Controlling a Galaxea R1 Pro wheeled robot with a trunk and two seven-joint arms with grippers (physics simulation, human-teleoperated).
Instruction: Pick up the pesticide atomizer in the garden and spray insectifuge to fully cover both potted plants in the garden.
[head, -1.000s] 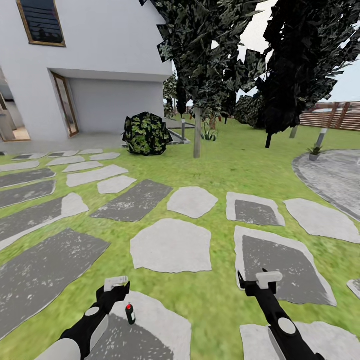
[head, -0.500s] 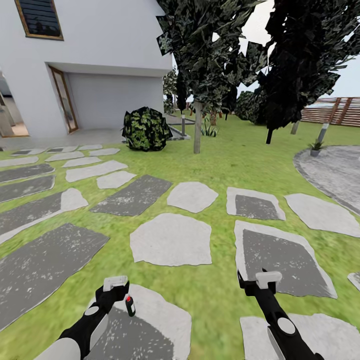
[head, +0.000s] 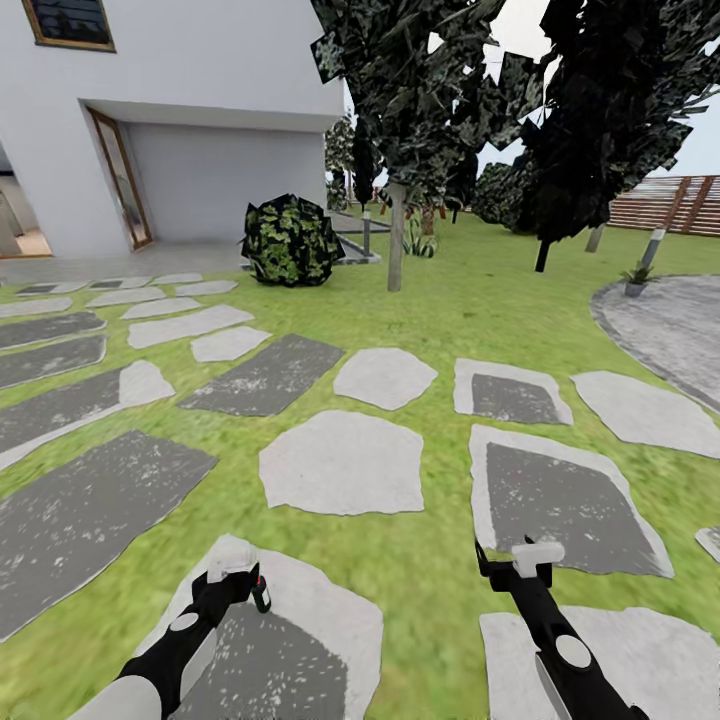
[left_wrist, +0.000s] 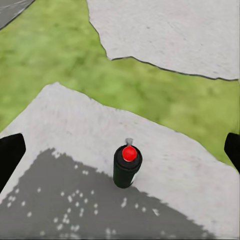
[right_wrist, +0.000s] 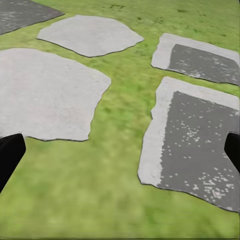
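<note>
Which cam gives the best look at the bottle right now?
Left wrist view: the bottle stands upright on a stepping stone, whole and unblocked, red cap toward the camera, between the open left tool's fingers. Head view shows it small, partly hidden by the left tool.

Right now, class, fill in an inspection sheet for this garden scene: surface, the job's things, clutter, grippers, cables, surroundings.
Surface: stepping stone, pale with a dark grey patch, set in the green lawn.
Job's things: pesticide atomizer stands upright on that stone, dark bottle with a red top; one small potted plant at the round patio's edge, too far off for detail.
Clutter: nothing seen.
Grippers: left gripper open, beside the atomizer; right gripper open, over grass and stones.
Cables: nothing seen.
Surroundings: white house, round bush, dark trees, wooden fence.
</note>
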